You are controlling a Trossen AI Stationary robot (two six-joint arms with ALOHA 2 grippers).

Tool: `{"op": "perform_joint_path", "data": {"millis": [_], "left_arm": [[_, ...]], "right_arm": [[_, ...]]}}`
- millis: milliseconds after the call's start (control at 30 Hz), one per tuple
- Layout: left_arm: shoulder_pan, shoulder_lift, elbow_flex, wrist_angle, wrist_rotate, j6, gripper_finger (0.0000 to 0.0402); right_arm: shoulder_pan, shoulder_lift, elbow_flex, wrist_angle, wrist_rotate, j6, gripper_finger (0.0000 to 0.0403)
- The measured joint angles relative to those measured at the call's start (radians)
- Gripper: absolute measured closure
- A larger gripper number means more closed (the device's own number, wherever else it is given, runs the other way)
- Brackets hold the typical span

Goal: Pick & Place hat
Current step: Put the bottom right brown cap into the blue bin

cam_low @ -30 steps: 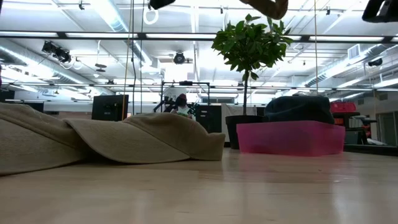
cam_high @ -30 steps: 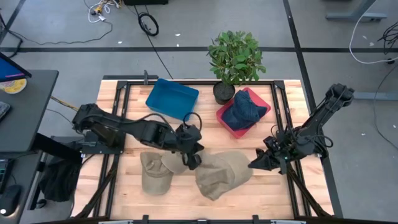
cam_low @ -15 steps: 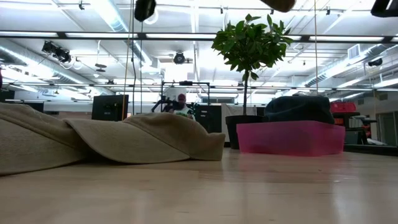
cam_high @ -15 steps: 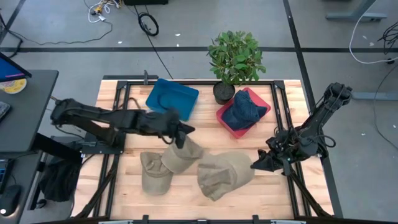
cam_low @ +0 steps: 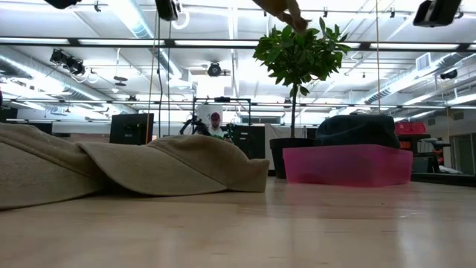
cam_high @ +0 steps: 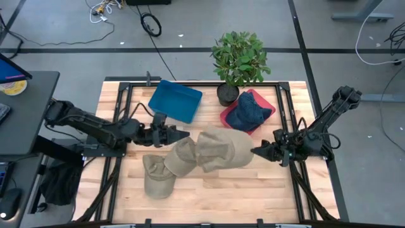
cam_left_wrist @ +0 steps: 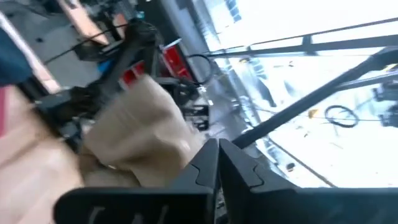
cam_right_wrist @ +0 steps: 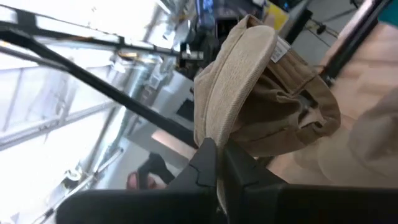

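My right tool (cam_high: pixel 255 151) pinches the tan hat (cam_high: pixel 218 151) by its edge at frame centre, lifted off the desk (cam_high: pixel 253 190); the thin hold could slip. Its long axis runs left to right, pinched end pointing right. My left tool (cam_high: pixel 180 134), fingers closed and empty, sits beside it.

1. Even overhead light is falling on the worktop (cam_high: pixel 209 190) in the high view, casting only soft shadows.
2. Bright ceiling strips are glaring in the low view, silhouetting the plant (cam_low: pixel 297 52).
3. Motion blur is smearing the left wrist view.
4. Ceiling lights are blowing out white beside the hat (cam_right_wrist: pixel 249 93) in the right wrist view.
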Motion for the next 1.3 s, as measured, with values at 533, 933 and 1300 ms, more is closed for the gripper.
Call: {"op": "perform_joint_path", "data": {"millis": [533,933,1300], "left_arm": [[0.057,0.0,0.0,-0.064,0.101,-0.072,0.0152],[0.086,0.0,0.0,-0.071,0.107,0.076,0.0099],[0.127,0.001,0.0,-0.068,0.108,0.113,0.0099]], "right_arm": [[-0.125,0.001,0.115,-0.125,-0.06,-0.054,0.0402],[-0.197,0.002,0.117,-0.12,-0.096,-0.038,0.0402],[-0.306,0.022,0.117,-0.118,-0.217,-0.011,0.0402]]}}
